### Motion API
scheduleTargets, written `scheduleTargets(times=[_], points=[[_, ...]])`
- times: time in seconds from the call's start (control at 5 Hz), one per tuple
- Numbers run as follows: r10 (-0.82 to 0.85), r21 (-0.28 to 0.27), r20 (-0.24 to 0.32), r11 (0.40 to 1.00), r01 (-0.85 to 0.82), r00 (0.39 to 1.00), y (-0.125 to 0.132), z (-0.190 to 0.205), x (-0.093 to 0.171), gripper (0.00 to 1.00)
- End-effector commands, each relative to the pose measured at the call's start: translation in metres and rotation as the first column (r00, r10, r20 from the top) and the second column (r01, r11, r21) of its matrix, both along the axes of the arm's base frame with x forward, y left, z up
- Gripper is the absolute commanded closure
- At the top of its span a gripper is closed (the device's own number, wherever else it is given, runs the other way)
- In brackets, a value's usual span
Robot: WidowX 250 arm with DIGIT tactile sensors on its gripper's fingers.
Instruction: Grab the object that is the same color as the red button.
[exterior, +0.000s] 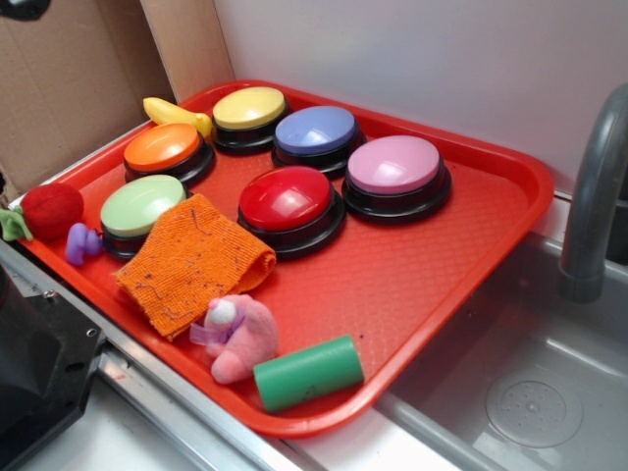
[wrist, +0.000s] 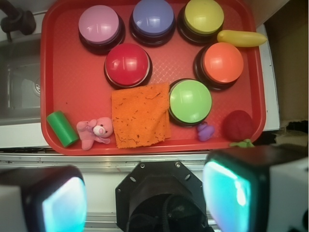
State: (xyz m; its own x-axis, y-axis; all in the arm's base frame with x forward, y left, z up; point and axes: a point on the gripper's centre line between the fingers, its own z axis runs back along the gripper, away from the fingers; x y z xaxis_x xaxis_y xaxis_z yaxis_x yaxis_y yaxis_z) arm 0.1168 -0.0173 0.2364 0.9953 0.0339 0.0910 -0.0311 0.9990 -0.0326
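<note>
red plush ball (wrist: 238,125) sits at the tray (wrist: 72,96) corner, pincer (wrist: 145,198) spread wide and empty, well apart.

Six dome btns (exterior: 286,198) (one red), two plush toys (exterior: 238,337) — one cloth (exterior: 192,260), one tray (exterior: 422,265), one cylinder (exterior: 308,372), one banana (exterior: 177,114)

Bright, even light – soft glare on the red button (exterior: 287,197) – the wrist view's claw (wrist: 145,198) fingers blurred.
</note>
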Motion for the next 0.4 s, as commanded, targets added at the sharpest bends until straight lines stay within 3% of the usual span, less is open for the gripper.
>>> scheduleTargets(times=[0.0,0.2], points=[[0.000,0.000,0.000,1.000,0.000,1.000,0.000,0.000,0.000,0.00],[0.042,0.043,0.021,0.998,-0.043,0.999,0.016,-0.018,0.009,0.00]])
